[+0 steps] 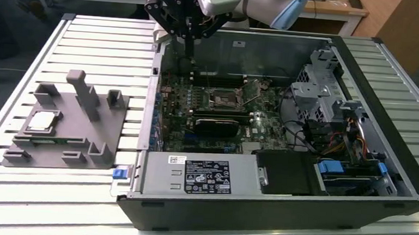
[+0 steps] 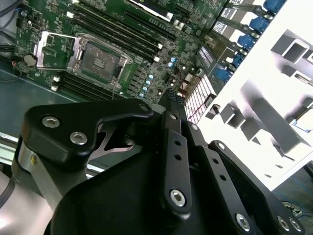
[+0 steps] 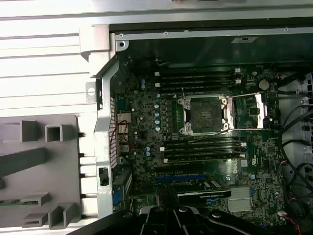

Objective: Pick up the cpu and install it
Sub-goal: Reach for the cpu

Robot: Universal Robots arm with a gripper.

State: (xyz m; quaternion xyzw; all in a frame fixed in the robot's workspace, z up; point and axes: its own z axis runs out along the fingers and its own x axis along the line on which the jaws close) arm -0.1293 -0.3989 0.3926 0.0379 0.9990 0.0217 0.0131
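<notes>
Cpu (image 1: 41, 121) on grey tray (image 1: 56, 147), closed fingers (image 1: 190, 45) well away over case (image 1: 276, 220)

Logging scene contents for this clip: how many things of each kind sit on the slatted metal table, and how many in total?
Small flat square cpu with a shiny silver top: 1
Grey plastic tray with upright blocks: 1
Open black computer case with a green motherboard inside: 1
Green memory stick in the grey tray: 1
Total: 4

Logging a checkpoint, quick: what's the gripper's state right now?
Black gripper: closed, holding nothing; the shiny silver square cpu lies on the grey plastic tray.
</notes>
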